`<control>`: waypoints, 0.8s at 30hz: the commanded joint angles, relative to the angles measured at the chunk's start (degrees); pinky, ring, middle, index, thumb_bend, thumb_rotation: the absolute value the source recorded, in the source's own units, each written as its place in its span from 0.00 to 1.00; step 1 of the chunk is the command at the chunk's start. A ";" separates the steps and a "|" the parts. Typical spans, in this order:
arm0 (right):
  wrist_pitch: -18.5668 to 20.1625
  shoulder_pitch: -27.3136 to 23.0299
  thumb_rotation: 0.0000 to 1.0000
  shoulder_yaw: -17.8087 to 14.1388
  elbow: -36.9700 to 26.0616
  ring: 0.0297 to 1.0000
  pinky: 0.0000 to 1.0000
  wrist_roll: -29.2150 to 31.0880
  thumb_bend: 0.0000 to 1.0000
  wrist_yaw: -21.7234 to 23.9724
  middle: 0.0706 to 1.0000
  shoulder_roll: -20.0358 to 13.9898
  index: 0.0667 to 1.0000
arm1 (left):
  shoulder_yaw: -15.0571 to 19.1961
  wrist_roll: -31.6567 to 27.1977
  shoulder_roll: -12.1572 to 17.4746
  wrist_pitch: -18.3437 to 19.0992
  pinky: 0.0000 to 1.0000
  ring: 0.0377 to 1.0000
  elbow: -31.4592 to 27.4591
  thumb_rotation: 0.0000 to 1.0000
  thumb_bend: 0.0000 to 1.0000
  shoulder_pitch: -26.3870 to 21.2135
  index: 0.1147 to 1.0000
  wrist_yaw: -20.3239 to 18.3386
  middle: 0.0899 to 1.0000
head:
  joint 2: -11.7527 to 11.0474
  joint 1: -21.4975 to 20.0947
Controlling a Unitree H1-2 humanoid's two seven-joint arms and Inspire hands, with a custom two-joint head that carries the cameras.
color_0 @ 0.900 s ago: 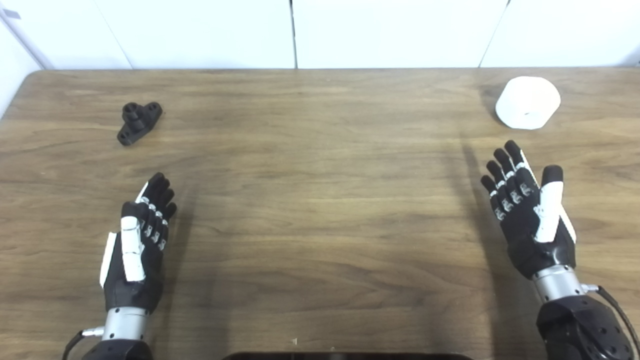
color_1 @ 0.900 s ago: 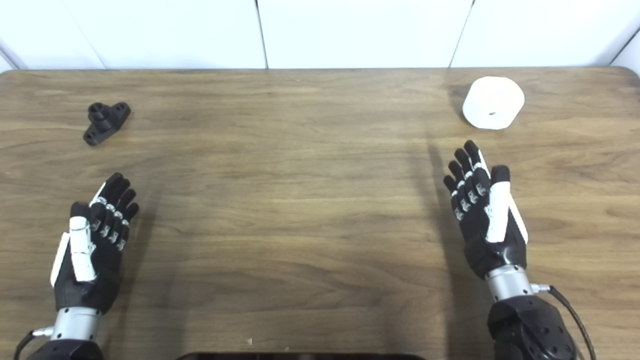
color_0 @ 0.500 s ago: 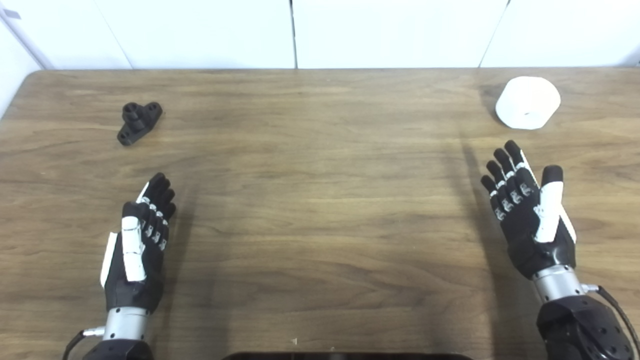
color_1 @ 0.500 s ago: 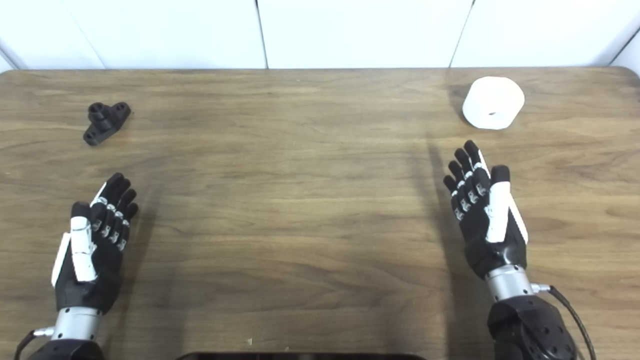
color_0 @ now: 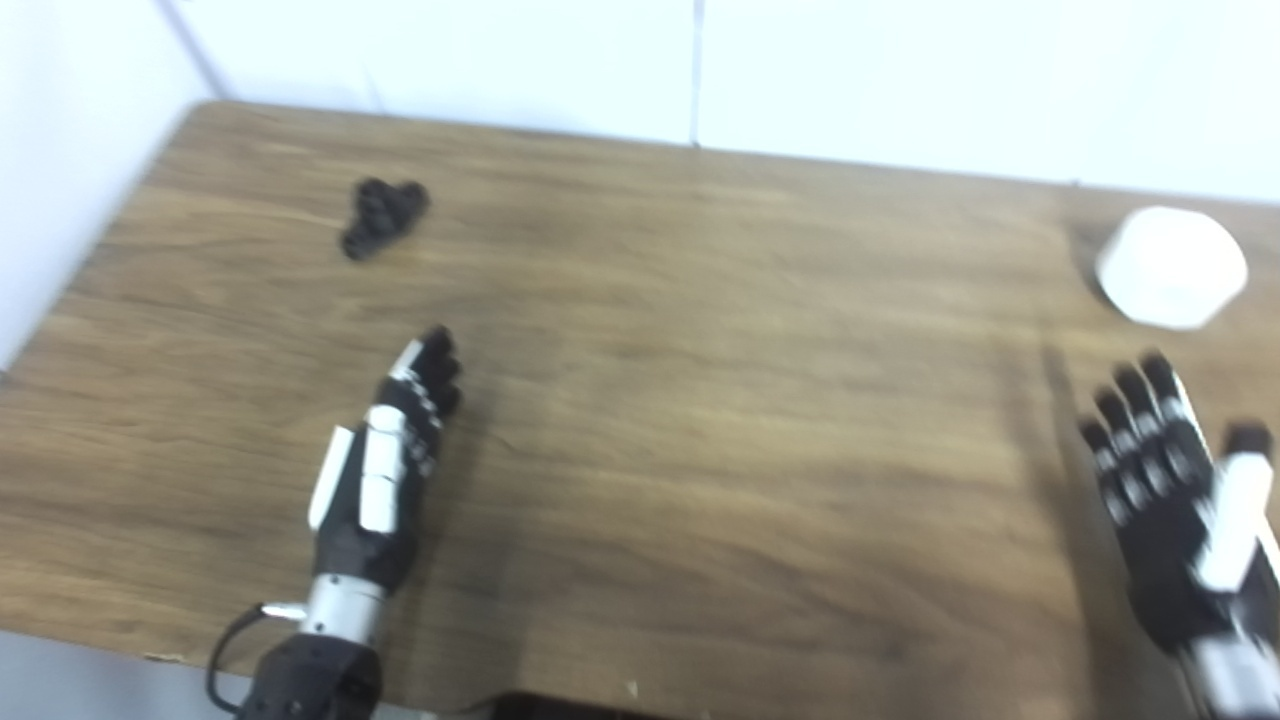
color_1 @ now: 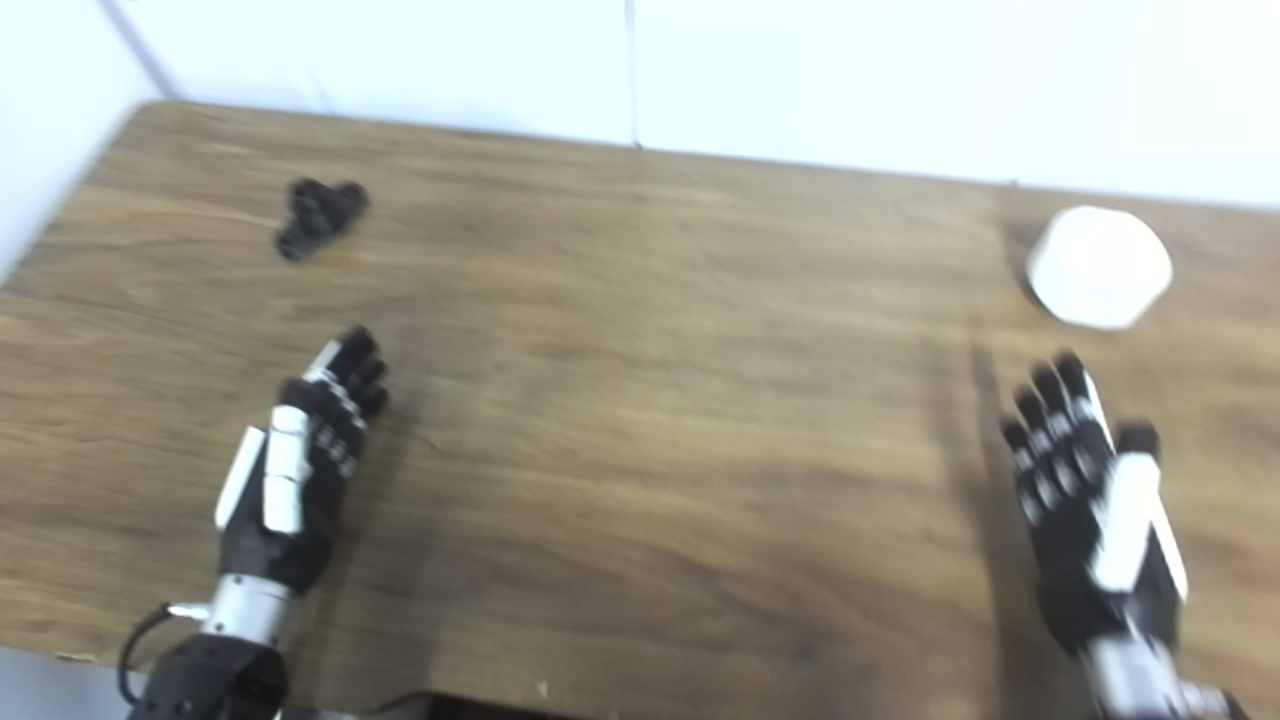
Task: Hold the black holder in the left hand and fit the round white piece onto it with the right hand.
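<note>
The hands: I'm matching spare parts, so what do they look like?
Both the left hand and right hand are black with white panels along the thumb and outer edge. Each sits on a silver wrist cuff above a black forearm. A thin black cable loops from the left wrist.

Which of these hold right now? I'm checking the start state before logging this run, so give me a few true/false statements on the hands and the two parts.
1. The left hand holds the black holder. False: the hand is open and empty, and the holder lies on the table beyond it.
2. The round white piece sits on the table, apart from the right hand. True.
3. The white piece is already fitted on the holder. False: they lie at opposite sides of the table.
4. Both hands are open. True.
5. The holder lies near the table's far left corner. True.
</note>
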 commanded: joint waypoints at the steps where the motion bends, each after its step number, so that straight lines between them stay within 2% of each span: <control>1: -2.77 6.84 1.00 0.13 -1.13 1.00 1.00 0.84 0.68 0.97 1.00 -2.52 1.00 | -0.73 0.81 -3.47 -3.41 0.98 0.98 -0.15 0.96 0.61 2.03 0.93 0.48 0.97 | -0.51 0.48; 7: -4.25 7.06 1.00 0.23 0.47 1.00 1.00 0.14 0.70 1.88 1.00 -2.48 1.00 | -2.23 1.96 -3.85 -5.60 0.97 0.97 1.22 0.96 0.59 2.76 0.93 1.41 0.97 | -4.04 1.85; 13: -6.59 7.13 1.00 0.45 2.56 1.00 1.00 -0.98 0.73 2.62 1.00 -2.44 1.00 | -3.22 2.05 -3.57 -8.67 1.00 0.99 3.86 0.98 0.56 3.10 0.94 1.34 0.98 | -6.40 2.45; 20: -8.96 6.84 1.00 0.29 5.27 1.00 1.00 0.14 0.75 4.12 1.00 -2.90 1.00 | -4.21 3.27 -3.83 -10.54 1.00 0.99 5.33 0.99 0.54 3.33 0.94 2.35 0.97 | -8.13 2.38; 24: -10.13 6.42 1.00 0.30 6.76 1.00 1.00 0.59 0.75 4.48 1.00 -3.03 1.00 | -4.73 3.46 -3.44 -11.75 1.00 1.00 6.38 1.00 0.53 3.05 0.95 2.37 0.98 | -8.29 2.44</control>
